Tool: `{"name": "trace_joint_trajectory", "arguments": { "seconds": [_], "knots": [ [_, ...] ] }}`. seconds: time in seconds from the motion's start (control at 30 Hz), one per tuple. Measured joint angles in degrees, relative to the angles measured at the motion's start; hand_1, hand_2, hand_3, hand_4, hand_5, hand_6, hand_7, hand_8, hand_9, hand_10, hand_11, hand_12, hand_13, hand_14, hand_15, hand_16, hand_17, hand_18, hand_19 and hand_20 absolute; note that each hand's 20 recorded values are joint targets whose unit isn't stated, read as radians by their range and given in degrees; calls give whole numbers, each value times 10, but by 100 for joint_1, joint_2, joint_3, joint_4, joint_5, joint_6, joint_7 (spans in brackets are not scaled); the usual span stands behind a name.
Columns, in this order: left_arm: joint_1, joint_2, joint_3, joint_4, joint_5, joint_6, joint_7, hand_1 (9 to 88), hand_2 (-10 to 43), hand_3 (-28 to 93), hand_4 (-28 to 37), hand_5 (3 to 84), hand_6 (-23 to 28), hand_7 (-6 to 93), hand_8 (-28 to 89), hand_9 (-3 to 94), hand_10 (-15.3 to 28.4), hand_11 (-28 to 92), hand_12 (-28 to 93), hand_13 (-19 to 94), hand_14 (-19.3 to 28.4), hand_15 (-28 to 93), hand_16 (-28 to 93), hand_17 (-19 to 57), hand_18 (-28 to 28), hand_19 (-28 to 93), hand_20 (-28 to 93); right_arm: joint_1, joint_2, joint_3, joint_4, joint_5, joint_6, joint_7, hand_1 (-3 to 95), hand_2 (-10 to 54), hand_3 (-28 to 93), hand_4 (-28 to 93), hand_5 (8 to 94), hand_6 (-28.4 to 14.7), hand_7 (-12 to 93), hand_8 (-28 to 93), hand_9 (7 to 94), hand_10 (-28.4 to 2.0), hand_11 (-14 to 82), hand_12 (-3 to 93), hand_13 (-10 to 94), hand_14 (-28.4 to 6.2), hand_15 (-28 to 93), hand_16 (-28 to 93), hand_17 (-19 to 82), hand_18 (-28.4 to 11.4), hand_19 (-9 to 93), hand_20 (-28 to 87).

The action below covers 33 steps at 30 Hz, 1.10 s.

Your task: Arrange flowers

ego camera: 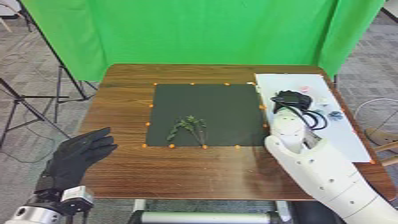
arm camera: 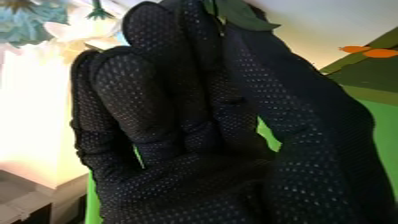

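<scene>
Over the white rectangular board (ego camera: 351, 142), a green leaf (arm camera: 246, 16) is being pinched by the right robot hand (ego camera: 292, 99). Green leafy sprigs (ego camera: 189, 125) are being supported by the dark square mat (ego camera: 204, 100) on the brown wooden table (ego camera: 124, 100); the left robot hand (ego camera: 78, 152) is being held nearly closed.

White robot arms with black-gloved hands.
At the lower right of the head view, the right arm (ego camera: 333, 175) has a smooth, rounded white shell dotted with small dark screws or holes. Black cables (ego camera: 317, 119) loop beside its wrist, next to the black-gloved right hand (ego camera: 290, 99). At the lower left, the left arm (ego camera: 34, 215) is white too, with a round grey fitting, a pale boxy piece (ego camera: 76, 194) at the wrist and dark cable below it; the left hand (ego camera: 71, 158) wears plain black. In the right wrist view, the right hand's black fabric (arm camera: 191, 192) shows a fine mesh of pale flecks, with creases and seams.
</scene>
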Motion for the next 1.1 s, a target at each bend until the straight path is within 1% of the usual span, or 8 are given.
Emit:
{"name": "trace_joint_trajectory", "arguments": {
  "seconds": [0.13, 0.2, 0.27, 0.5, 0.67, 1.0, 1.1],
  "knots": [
    [0, -39, -2, 0, 22, -13, -10, 259, 71, 818, -150, 446, 137, 129, -82, 383, 217, 346, 91, 279, 284, 567, -119, -94, 218, 577, 154, -53, 21, 69, -13, -37, 27, -80, 535, -47, 730, -281, 797, -43, 288, 187, 805, -149, 367, 300, 712, -122, 718, 235, 322, -284, 924, 76],
    [0, -43, -3, 0, 25, -14, -10, 259, 70, 818, -150, 446, 138, 129, -81, 383, 217, 346, 91, 278, 284, 567, -119, -95, 219, 577, 154, -90, 30, 109, -31, -46, 62, -133, 531, -50, 750, -281, 802, -40, 285, 214, 811, -145, 369, 315, 716, -117, 727, 250, 321, -283, 913, 132],
    [2, -43, -3, 0, 26, -14, -10, 259, 71, 818, -150, 447, 138, 129, -81, 383, 218, 345, 91, 279, 284, 567, -119, -95, 219, 577, 154, -137, 45, 155, -45, -48, 139, -215, 526, -55, 769, -279, 805, -37, 291, 232, 816, -143, 374, 328, 719, -115, 736, 258, 323, -280, 916, 156],
    [3, -42, -5, 2, 28, -24, -12, 259, 72, 816, -149, 447, 138, 128, -81, 383, 218, 344, 91, 279, 284, 566, -119, -95, 219, 577, 154, -332, 182, 254, -76, -11, 753, -474, 518, -66, 792, -268, 816, -33, 294, 253, 828, -137, 384, 344, 729, -110, 756, 272, 330, -276, 919, 186],
    [44, -9, -13, 1, 18, -17, 18, 258, 71, 818, -149, 446, 138, 128, -81, 383, 218, 345, 91, 278, 284, 566, -119, -95, 219, 577, 153, -456, 328, 228, -147, 54, 1176, -516, 516, -73, 801, -268, 822, -33, 290, 259, 835, -139, 386, 348, 734, -109, 760, 277, 335, -275, 920, 202],
    [133, 75, -14, -6, -17, 13, 103, 259, 71, 817, -150, 446, 138, 130, -82, 382, 219, 344, 91, 279, 284, 566, -119, -95, 219, 577, 153, -463, 611, 40, -332, 59, 1637, -638, 514, -80, 806, -262, 830, -34, 281, 269, 839, -140, 388, 351, 738, -106, 764, 284, 341, -275, 918, 227],
    [161, 103, -14, -9, -58, 54, 146, 259, 72, 817, -150, 446, 138, 130, -82, 383, 218, 344, 91, 279, 284, 566, -119, -95, 219, 577, 153, -388, 665, -1, -370, 37, 1774, -672, 514, -81, 807, -261, 830, -33, 280, 271, 840, -140, 387, 353, 739, -106, 764, 285, 342, -275, 917, 232]
  ]
}}
